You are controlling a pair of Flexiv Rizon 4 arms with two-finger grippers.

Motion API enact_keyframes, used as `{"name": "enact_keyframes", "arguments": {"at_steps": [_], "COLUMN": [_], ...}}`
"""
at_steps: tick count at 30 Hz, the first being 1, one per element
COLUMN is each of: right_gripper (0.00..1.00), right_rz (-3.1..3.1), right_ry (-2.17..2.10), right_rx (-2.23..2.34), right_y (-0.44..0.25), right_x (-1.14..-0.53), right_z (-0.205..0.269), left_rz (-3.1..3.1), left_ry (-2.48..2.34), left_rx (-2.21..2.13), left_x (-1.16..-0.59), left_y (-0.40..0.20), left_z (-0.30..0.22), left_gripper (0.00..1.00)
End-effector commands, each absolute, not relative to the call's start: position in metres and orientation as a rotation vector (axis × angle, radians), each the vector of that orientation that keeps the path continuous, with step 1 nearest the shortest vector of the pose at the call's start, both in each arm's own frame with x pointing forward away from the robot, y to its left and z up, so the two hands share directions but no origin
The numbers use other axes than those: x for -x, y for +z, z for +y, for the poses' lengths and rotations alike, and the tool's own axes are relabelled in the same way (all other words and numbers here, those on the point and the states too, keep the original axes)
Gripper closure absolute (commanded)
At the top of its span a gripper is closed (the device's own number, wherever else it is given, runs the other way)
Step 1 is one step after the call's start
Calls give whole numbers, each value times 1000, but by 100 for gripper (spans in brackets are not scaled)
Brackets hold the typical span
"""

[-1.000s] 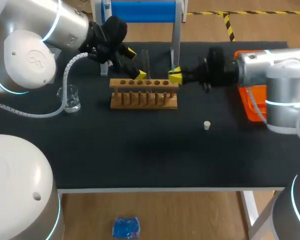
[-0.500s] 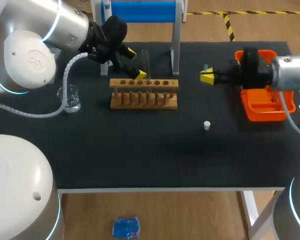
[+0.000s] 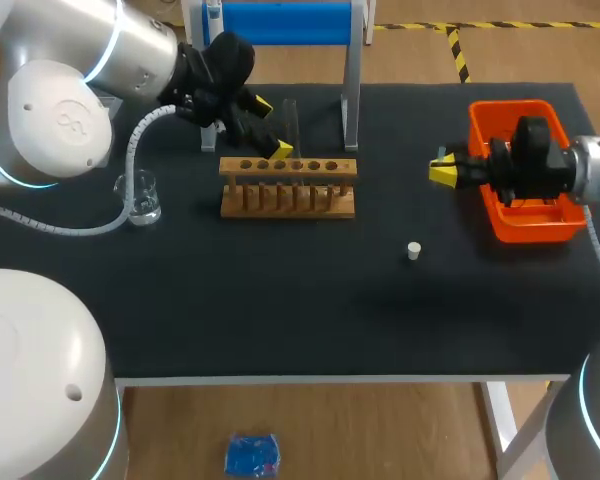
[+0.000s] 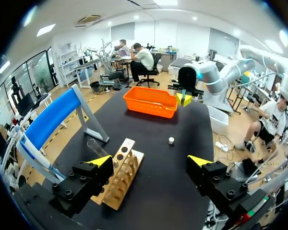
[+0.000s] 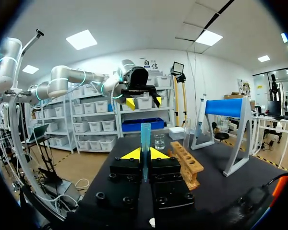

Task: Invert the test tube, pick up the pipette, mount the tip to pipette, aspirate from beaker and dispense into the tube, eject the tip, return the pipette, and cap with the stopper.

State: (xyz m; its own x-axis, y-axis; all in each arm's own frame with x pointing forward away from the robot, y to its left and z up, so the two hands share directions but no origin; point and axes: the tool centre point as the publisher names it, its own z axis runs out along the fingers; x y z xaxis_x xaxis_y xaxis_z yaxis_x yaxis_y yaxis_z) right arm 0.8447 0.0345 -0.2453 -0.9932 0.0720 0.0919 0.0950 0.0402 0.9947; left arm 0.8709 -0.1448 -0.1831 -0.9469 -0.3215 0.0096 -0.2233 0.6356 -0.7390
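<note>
A clear test tube (image 3: 290, 118) stands upright at the back of the wooden rack (image 3: 288, 187). My left gripper (image 3: 271, 127) hovers open just left of the tube; in its wrist view (image 4: 150, 162) the tube (image 4: 97, 147) and rack (image 4: 121, 179) lie by one finger. My right gripper (image 3: 442, 172) is right of the rack, at the orange tray's (image 3: 525, 225) left edge. It is shut (image 5: 144, 154) on a slim blue tube (image 5: 145, 139), like a pipette tip, that sticks out past the fingertips. A glass beaker (image 3: 140, 197) stands at the left. A small white stopper (image 3: 414, 251) lies on the mat.
A blue-topped stand (image 3: 280, 25) on metal legs rises behind the rack. The black mat (image 3: 280, 310) is bare toward the front edge. The right wrist view shows the rack (image 5: 187, 163), the beaker (image 5: 159, 141) and my left gripper (image 5: 143, 102) ahead.
My right arm has drawn back to the right, from the rack's right end to the orange tray, carrying the blue tube. The left arm has not moved.
</note>
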Motion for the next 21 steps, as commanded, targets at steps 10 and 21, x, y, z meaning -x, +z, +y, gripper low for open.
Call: {"name": "enact_keyframes", "arguments": {"at_steps": [10, 21], "right_gripper": [100, 100], "right_rz": [-2259, -2259], "right_ry": [-2157, -2157], "right_rx": [188, 188], "right_y": [-244, -244], "right_x": [-841, -841], "right_z": [32, 32], "left_rz": [2732, 2730], "left_ry": [-1208, -1203], "left_rx": [455, 490], "left_x": [-872, -878], "left_y": [-183, -184], "left_z": [-145, -135], "left_gripper": [0, 0]}}
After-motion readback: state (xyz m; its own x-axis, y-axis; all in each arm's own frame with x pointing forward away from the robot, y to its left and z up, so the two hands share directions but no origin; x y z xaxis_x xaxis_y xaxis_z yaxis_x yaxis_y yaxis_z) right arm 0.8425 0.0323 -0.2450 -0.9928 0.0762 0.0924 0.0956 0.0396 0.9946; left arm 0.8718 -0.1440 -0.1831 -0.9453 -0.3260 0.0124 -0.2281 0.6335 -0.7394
